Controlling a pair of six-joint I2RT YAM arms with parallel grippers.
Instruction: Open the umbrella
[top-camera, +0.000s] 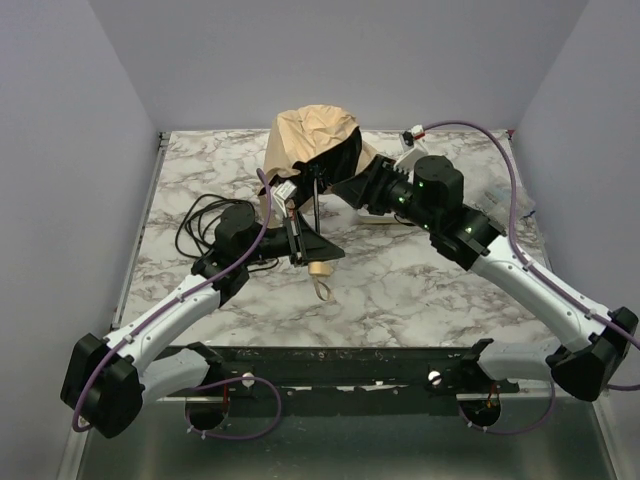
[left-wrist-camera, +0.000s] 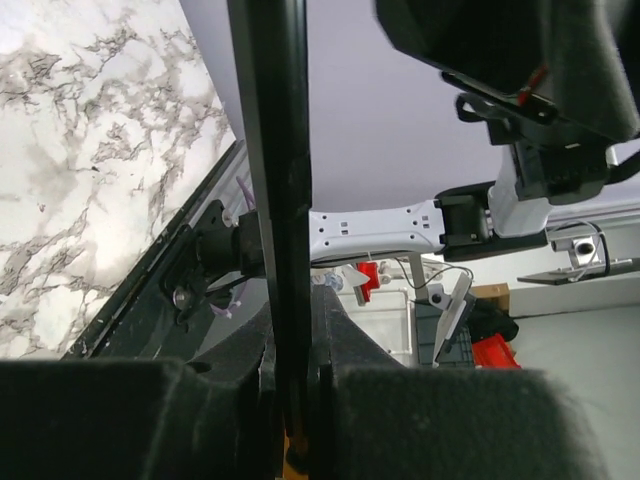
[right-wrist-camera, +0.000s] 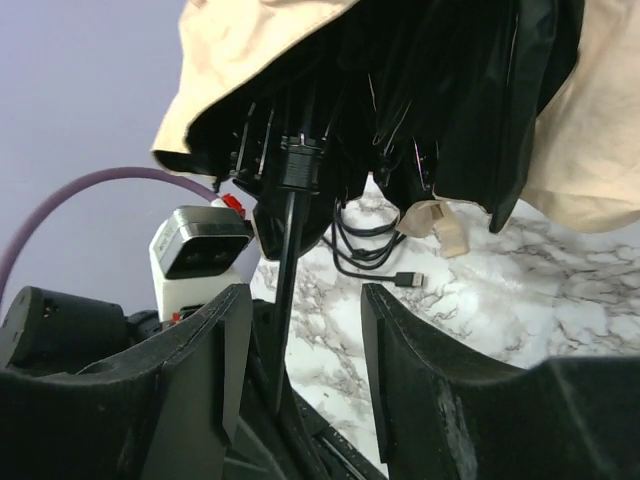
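The umbrella (top-camera: 310, 140) stands partly spread over the middle of the desk (top-camera: 420, 290). Its shaft (right-wrist-camera: 289, 250) rises from the handle (top-camera: 318, 268) near you to the canopy (right-wrist-camera: 240, 60) farther off. Your left pincer (top-camera: 297, 236) is clamped on the lower shaft. Your right pincer (right-wrist-camera: 305, 300), fingers apart, is still to the right of the shaft just below the runner (right-wrist-camera: 301, 165), so it is the nearer one for pushing.

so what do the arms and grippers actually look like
The left arm and right arm match: white tubular links between chunky black joint housings, each with a purple cable trailing alongside. Small green lights glow on the right arm's wrist joints. The left gripper and right gripper are all black, with broad, matte, felt-like fingers.
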